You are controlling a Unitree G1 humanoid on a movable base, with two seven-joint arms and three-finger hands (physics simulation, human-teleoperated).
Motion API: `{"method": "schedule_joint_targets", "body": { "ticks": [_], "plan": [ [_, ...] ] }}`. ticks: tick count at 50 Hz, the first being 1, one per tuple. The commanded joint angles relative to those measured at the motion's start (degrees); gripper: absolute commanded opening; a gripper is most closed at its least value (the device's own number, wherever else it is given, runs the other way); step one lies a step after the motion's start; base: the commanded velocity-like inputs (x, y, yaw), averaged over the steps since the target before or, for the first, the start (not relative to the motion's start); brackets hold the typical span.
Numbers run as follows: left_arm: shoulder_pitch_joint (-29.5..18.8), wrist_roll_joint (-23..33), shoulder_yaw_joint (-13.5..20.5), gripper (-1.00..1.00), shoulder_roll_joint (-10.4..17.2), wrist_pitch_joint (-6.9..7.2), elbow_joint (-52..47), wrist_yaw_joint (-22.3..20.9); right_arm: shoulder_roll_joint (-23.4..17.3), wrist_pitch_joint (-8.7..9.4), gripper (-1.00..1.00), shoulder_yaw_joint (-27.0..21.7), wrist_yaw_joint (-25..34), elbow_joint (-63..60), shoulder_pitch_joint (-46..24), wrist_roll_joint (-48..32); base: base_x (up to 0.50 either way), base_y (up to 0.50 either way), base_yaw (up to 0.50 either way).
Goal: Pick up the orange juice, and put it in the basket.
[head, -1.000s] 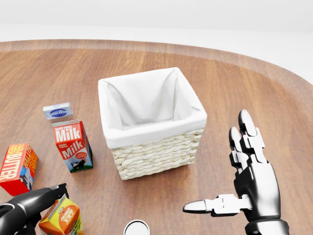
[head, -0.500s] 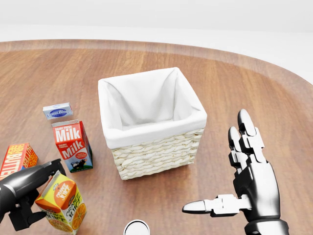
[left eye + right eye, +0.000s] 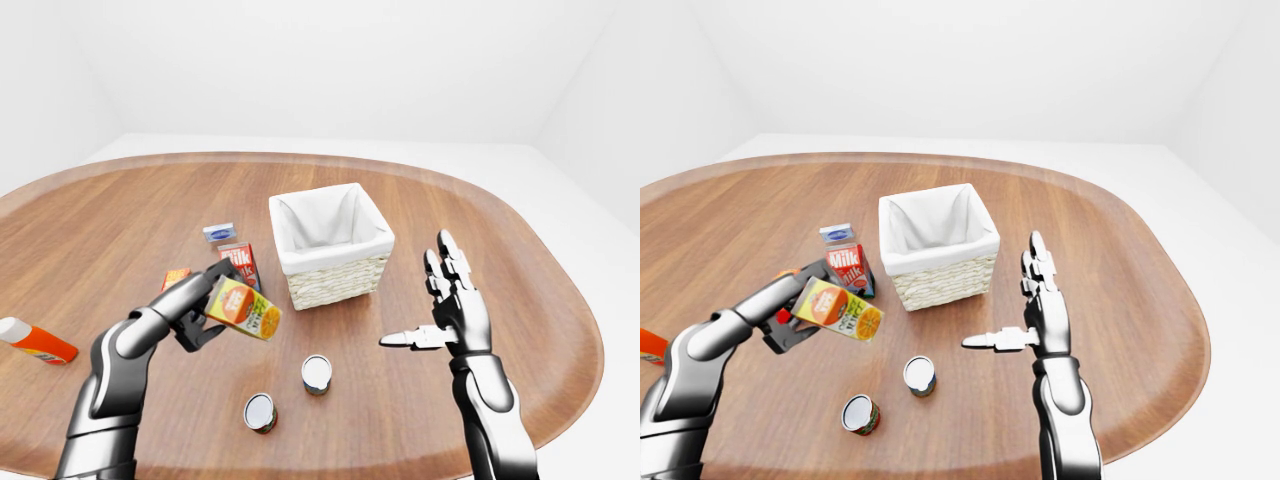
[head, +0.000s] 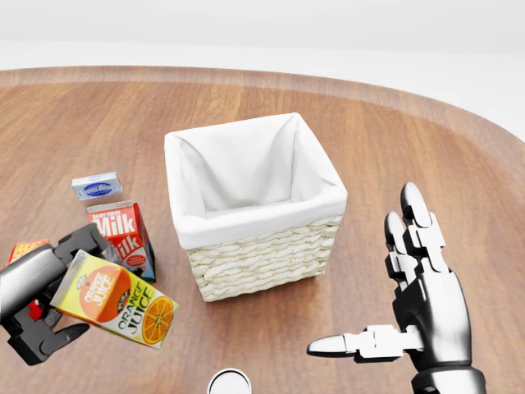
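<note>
An orange juice carton (image 4: 115, 309), a boxy orange-and-yellow pack printed with an orange slice and the words "ORANGE JUICE", is held tilted on its side above the counter (image 3: 480, 250), clamped in the fingers of the robot's dark metallic left hand (image 4: 45, 305) at the lower left of the head view. It hangs to the left of the basket (image 4: 254, 205), apart from it and lower in the picture. The basket is square, woven of pale wicker and lined with white cloth that folds over its rim. The counter is a broad oval of glossy brown wood grain. Just above the held carton in the head view stands a red milk carton (image 4: 123, 234), with a small blue-and-white box (image 4: 97, 186) beyond it and a red-orange butter pack (image 4: 26, 250) partly hidden behind the left hand. Two round cans (image 3: 317, 373) (image 3: 260, 411) sit lower in the left-eye view, and a white-and-orange tube (image 3: 35, 340) lies near the counter's left edge. The chrome-and-black right hand (image 4: 414, 300) is held upright to the basket's lower right, fingers close together, thumb out, holding nothing.
</note>
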Motion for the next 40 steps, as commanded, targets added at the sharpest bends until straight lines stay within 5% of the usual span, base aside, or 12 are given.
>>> {"method": "schedule_joint_targets", "body": {
  "ticks": [1, 22, 30, 40],
  "plan": [
    [1.3, -15.9, 4.8, -1.0, 0.3, -0.02, -12.2, 0.0, -0.1, -0.21, 1.0, -0.3, -0.1, 0.7, -0.3, 0.1, 0.0, 0.0, 0.0],
    [8.2, -33.6, 10.8, -1.0, -5.5, -0.02, -40.2, 0.0, -0.2, 2.33, 1.0, -1.6, -1.0, -0.6, -1.9, 0.5, 0.0, 0.0, 0.0],
    [11.9, -36.0, 9.6, -1.0, -5.9, -0.02, -47.2, 0.0, -0.2, 2.37, 1.0, -1.8, -1.4, -0.5, -1.9, 0.7, 0.0, 0.0, 0.0],
    [1.8, -36.1, 9.8, -1.0, -6.2, -0.02, -46.7, 0.0, -0.1, 1.62, 1.0, -1.0, -1.1, 0.2, -1.4, 0.3, 0.0, 0.0, 0.0]
  ]
}}
